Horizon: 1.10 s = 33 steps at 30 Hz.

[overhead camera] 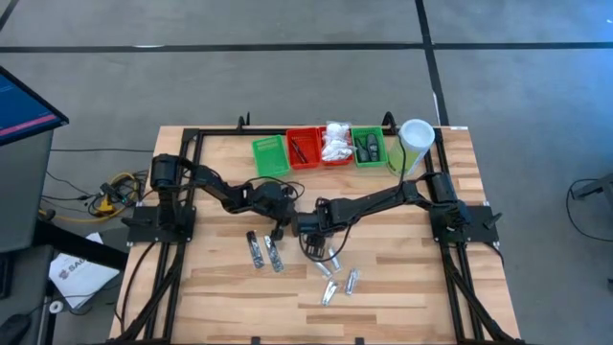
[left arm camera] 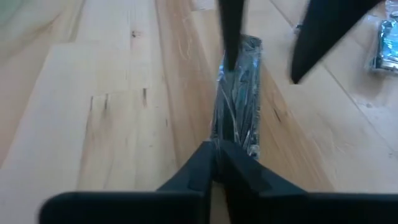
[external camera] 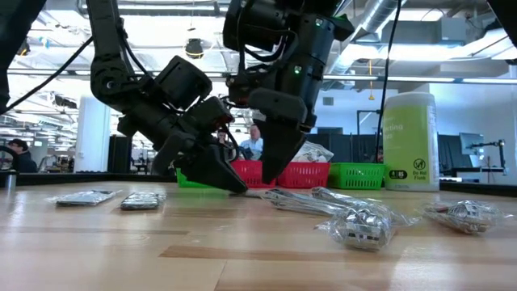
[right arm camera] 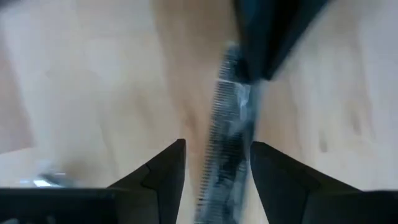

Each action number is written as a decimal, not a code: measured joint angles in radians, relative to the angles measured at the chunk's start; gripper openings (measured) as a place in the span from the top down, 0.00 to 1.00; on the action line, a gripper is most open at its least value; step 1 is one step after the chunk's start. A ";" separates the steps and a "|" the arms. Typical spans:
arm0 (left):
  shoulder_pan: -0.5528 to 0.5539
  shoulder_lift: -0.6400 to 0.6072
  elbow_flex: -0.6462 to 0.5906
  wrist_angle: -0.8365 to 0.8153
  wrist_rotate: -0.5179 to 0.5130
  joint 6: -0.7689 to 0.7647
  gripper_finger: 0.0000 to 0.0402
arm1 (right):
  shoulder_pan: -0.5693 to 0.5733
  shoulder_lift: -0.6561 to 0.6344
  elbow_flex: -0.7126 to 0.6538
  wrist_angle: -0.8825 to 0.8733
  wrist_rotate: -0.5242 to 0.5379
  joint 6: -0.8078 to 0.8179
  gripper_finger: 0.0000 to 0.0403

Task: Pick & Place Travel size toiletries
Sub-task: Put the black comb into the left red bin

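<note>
Loose wrapped toiletries (external camera: pixel 355 225) lie nearest on the worktop (overhead camera: pixel 402 297). Mid-worktop, the left pincer (left arm camera: pixel 214 163) pinches one end of a clear-wrapped packet (left arm camera: pixel 239 93), while the right pincer (right arm camera: pixel 217 163), open, straddles its other end. Next, probably a lift toward the far trays (overhead camera: pixel 306 149).

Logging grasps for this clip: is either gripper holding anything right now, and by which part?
The left gripper is shut on one end of a clear-wrapped packet lying on the table. The right gripper straddles it, open.
</note>
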 joint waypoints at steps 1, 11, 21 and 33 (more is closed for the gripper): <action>0.000 -0.001 0.000 0.000 -0.003 -0.002 0.98 | 0.000 0.000 0.000 -0.009 0.024 0.000 0.58; -0.006 -0.001 0.000 0.001 -0.011 -0.024 1.00 | 0.000 0.000 0.000 -0.060 0.070 0.010 0.56; -0.006 -0.001 0.000 0.001 -0.015 -0.027 1.00 | -0.021 0.008 -0.060 -0.005 -0.052 0.011 0.50; -0.007 -0.001 -0.002 0.010 -0.021 -0.031 1.00 | -0.066 -0.004 -0.171 0.117 -0.151 0.019 0.81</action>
